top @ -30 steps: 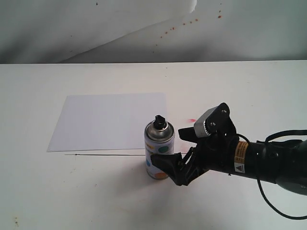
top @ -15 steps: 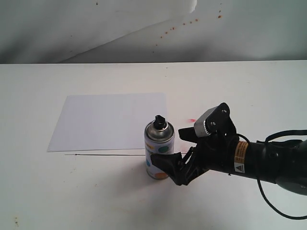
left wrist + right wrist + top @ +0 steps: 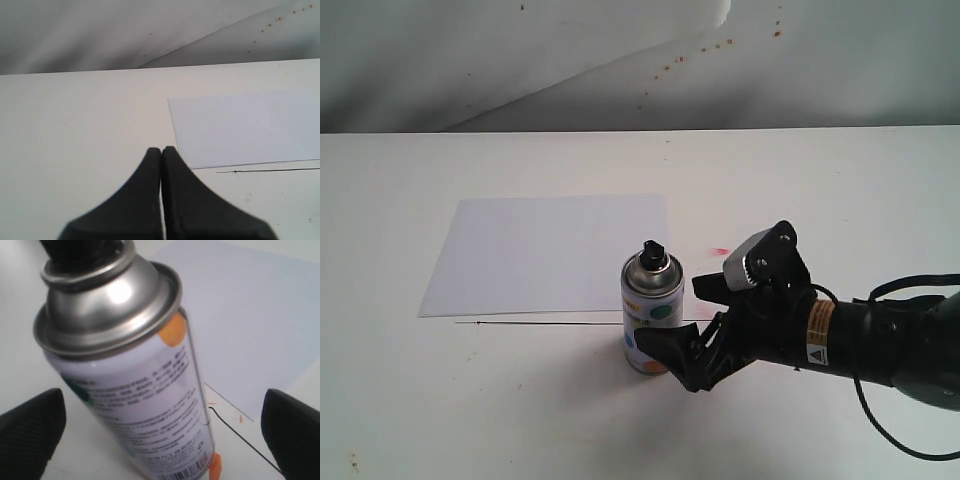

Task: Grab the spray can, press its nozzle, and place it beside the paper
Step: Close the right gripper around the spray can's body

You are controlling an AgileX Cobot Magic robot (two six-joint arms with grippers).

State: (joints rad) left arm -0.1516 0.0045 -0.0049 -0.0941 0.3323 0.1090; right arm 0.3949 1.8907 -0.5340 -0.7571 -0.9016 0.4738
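Observation:
The spray can (image 3: pixel 652 315) stands upright on the white table, just in front of the paper's (image 3: pixel 555 250) near right corner. Its black nozzle (image 3: pixel 653 248) tops the silver shoulder. My right gripper (image 3: pixel 672 310) is open, low around the can. In the right wrist view the can (image 3: pixel 135 385) fills the gap, and one black finger (image 3: pixel 30 425) stands well clear on each side, with the paper (image 3: pixel 250 315) behind. My left gripper (image 3: pixel 161 150) is shut on nothing, above bare table beside the paper (image 3: pixel 245 127). It is out of the exterior view.
A thin black line (image 3: pixel 540 322) runs along the table in front of the paper. A small red mark (image 3: pixel 720 249) lies right of the can. A grey backdrop (image 3: pixel 620 60) rises behind the table's far edge.
The right gripper has sunk slightly toward the table around the can. The can and paper have not moved.

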